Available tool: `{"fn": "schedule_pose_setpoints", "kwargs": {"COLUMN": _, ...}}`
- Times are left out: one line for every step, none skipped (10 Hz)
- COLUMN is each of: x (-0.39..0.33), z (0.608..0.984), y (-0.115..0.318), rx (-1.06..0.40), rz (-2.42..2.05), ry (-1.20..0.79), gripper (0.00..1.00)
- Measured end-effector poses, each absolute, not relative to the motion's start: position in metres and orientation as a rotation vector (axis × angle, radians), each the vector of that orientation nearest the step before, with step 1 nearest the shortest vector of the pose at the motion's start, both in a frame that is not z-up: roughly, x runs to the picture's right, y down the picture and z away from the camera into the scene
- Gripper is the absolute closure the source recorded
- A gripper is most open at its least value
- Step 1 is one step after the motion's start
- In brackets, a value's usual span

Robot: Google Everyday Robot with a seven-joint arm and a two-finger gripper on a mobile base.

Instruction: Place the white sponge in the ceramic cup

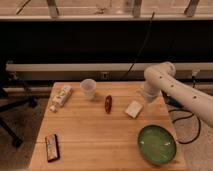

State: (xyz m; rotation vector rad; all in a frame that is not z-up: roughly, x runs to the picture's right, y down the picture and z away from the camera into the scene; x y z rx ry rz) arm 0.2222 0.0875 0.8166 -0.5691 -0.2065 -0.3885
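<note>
Gripper (144, 99) beside white sponge (134, 109), near right edge of table (90, 135)

The jaws hang just behind the sponge (134, 108), with the cup (88, 88) well left.

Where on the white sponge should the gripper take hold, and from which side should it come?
Grip the white sponge across two opposite edges, coming straight down from above. It lies flat on the table, thin and squarish, so a sideways approach would probably scrape the wood. The gripper is close by, at the sponge's far right corner.
</note>
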Motion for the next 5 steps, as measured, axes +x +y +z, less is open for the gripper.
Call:
{"fn": "schedule_pose_setpoints", "kwargs": {"x": 0.219, "z": 0.825, "y": 0.090, "rx": -0.578, "rz": -0.408, "ry": -0.220, "gripper": 0.20}}
{"fn": "schedule_pose_setpoints", "kwargs": {"x": 0.216, "z": 0.834, "y": 0.093, "rx": -0.584, "rz": -0.427, "ry": -0.232, "gripper": 0.20}}
{"fn": "schedule_pose_setpoints", "kwargs": {"x": 0.216, "z": 0.841, "y": 0.097, "rx": -0.593, "rz": -0.441, "ry": -0.239, "gripper": 0.20}}
{"fn": "schedule_pose_setpoints", "kwargs": {"x": 0.215, "z": 0.846, "y": 0.101, "rx": -0.602, "rz": -0.452, "ry": -0.245, "gripper": 0.20}}
{"fn": "schedule_pose_setpoints", "kwargs": {"x": 0.213, "z": 0.855, "y": 0.108, "rx": -0.615, "rz": -0.470, "ry": -0.252, "gripper": 0.20}}
